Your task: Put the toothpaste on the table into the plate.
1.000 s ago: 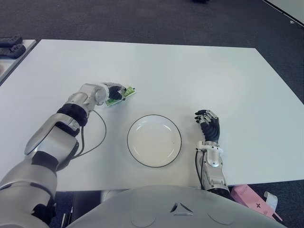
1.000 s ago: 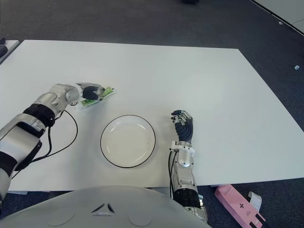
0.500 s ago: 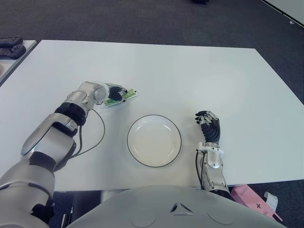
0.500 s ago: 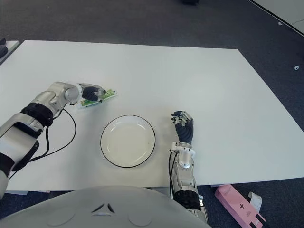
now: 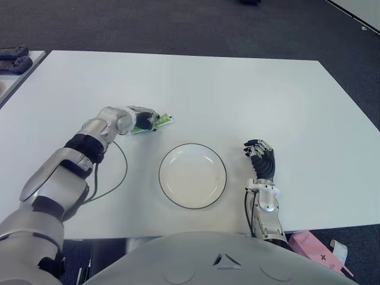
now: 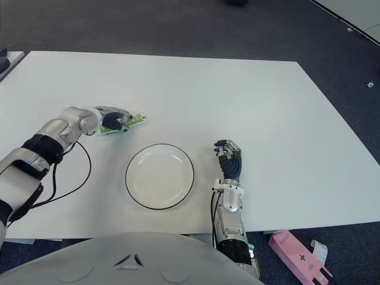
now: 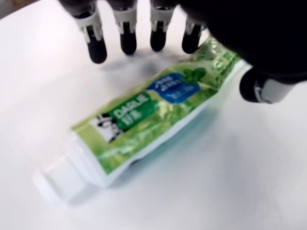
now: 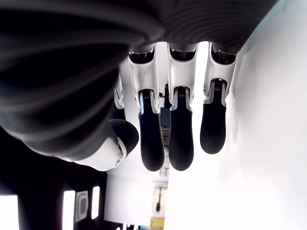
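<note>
One thing has shifted in the last second — the left hand [image 5: 141,119] has slid a bit toward the robot and toward the round white plate with the thin black rim [image 5: 192,176], and the green-and-white toothpaste tube [image 7: 153,115] has come along under it. Earlier the tube sat angled with its end pointing further up the white surface [image 5: 249,89]; now it lies flatter and a touch closer to the plate, though clear of it.

From the wrist view the fingers [image 7: 127,28] are spread open just beyond the far side of the tube with the thumb at its crimped end, but the tube looks flat on the surface — I'd call it a loose cage, not a real grip yet. So the pickup seems half done.

Right hand [image 5: 262,158] shows just right of the plate, fingers loosely curled, nothing in it.
</note>
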Controlling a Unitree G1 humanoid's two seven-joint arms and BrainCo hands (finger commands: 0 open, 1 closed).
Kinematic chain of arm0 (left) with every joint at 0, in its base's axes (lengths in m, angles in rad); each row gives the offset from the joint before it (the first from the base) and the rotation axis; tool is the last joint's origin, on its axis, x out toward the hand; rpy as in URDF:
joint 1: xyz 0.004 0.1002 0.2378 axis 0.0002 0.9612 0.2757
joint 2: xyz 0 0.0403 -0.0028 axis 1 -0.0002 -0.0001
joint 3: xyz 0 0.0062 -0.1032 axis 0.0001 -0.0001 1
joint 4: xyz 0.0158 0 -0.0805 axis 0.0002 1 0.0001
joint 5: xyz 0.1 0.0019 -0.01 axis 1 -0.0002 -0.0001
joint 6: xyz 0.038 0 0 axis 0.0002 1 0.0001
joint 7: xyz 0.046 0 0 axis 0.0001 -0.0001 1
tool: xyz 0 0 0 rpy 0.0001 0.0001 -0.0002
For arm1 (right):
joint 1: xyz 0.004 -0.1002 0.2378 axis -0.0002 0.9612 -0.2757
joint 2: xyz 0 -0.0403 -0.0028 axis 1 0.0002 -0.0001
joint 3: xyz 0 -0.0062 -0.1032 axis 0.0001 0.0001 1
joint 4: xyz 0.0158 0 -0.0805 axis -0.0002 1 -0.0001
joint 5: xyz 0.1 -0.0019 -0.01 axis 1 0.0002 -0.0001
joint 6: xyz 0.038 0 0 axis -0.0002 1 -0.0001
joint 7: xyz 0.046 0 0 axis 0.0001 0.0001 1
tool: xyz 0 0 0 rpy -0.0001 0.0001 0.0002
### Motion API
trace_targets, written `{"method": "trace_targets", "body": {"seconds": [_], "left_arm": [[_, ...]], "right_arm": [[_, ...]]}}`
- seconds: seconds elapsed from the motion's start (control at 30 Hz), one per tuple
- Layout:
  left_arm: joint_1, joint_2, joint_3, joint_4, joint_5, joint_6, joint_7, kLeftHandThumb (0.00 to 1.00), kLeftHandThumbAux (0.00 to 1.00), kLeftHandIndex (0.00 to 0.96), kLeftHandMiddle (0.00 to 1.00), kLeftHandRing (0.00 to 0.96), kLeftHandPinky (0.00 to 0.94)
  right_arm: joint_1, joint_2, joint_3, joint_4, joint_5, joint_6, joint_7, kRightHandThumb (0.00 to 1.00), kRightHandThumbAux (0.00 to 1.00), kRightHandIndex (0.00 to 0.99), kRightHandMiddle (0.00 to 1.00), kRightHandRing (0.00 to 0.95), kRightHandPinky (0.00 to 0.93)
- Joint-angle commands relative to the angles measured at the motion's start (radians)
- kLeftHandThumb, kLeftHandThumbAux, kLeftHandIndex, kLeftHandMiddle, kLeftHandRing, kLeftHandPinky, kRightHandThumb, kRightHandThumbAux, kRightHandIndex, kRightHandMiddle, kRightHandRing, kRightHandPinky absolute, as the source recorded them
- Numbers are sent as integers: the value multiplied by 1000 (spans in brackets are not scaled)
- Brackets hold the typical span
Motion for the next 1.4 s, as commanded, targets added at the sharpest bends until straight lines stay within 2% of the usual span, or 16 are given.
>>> {"method": "trace_targets", "body": {"seconds": [0.03,0.13,0.43,0.73,1.0,1.4], "left_arm": [[129,-25,-95,26,63,-39,3,457,298,0,52,67,162],[142,-18,-113,15,100,-39,58,449,301,0,78,83,178],[198,-15,-171,-41,205,54,163,452,335,0,111,98,155],[267,-22,-180,-71,231,141,209,481,348,0,94,73,110],[289,-46,-182,-52,232,211,218,510,361,0,64,39,85],[299,-49,-203,-37,260,234,252,513,373,0,49,27,88]], "right_arm": [[18,5,-2,6,2,29,-3,710,730,431,492,506,506],[20,4,-1,2,1,34,-1,709,730,431,490,504,503],[31,2,0,-15,5,34,5,709,730,431,492,500,503],[32,-6,-3,-12,-1,25,2,709,731,430,494,498,499],[33,-7,-5,-15,0,26,-1,708,731,430,495,498,496],[33,-7,-8,-11,7,8,3,707,731,430,498,498,495]]}}
